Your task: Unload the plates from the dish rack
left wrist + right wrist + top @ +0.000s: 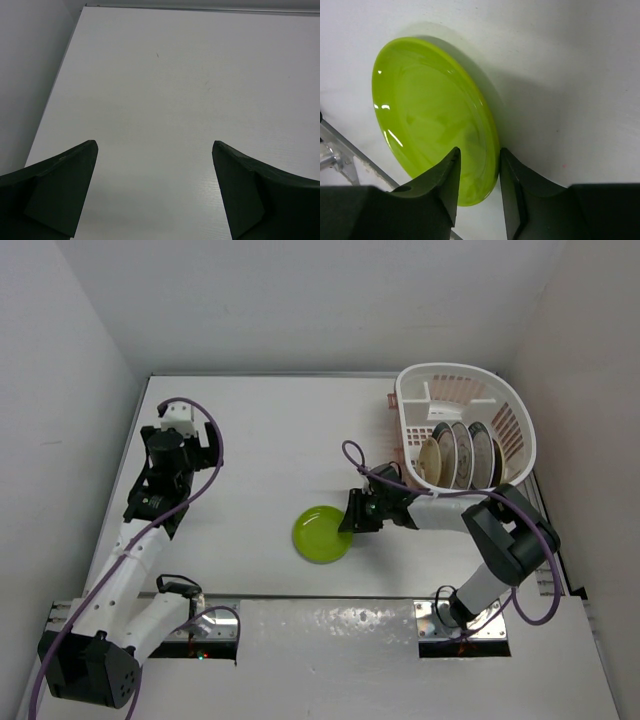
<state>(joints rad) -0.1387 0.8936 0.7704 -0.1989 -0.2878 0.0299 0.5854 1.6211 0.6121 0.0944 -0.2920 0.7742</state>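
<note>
A small lime-green plate (pixel 320 534) lies low on the table near the middle. My right gripper (pixel 349 514) is at its right edge. In the right wrist view the plate (pixel 430 110) has its rim between the two fingers of the right gripper (pixel 479 150), which is partly open. The white dish rack (pixel 465 371) stands at the far right. It holds several upright plates: cream-tan and white ones (pixel 456 450). My left gripper (pixel 180 418) is open and empty at the far left, over bare table (pixel 155 145).
A pinkish-salmon tray part (pixel 392 405) shows at the rack's left side. Walls close in the table on the left, back and right. The metal mounting rail (pixel 330 625) with the arm bases runs along the near edge.
</note>
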